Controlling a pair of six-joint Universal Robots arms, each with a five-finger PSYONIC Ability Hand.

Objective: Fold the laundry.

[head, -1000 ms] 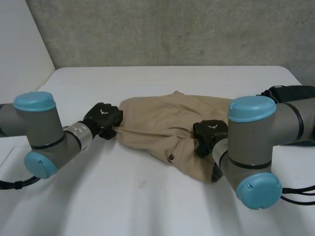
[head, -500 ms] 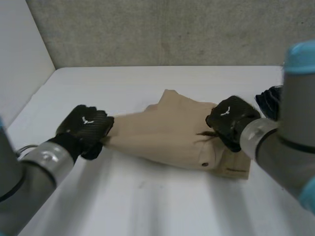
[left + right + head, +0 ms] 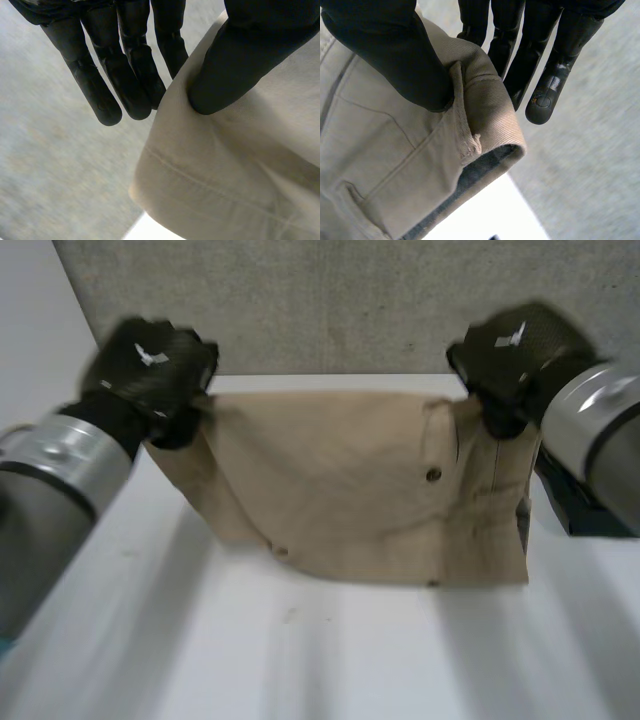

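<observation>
Head view: left hand (image 3: 150,365) at 10 o'clock, right hand (image 3: 510,360) at 2, fingers (image 3: 125,75) pinching the tan garment (image 3: 350,490) by its top corners over the bench (image 3: 330,660); you want both level and taut, hem down first.

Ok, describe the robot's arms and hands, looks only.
Both hands are matte black: the left hand and the right hand each carry a small white mark on the back. Their fingers are long with rounded tips, and the thumbs are thicker. The left arm and right arm end in smooth silver-grey cylinders.
</observation>
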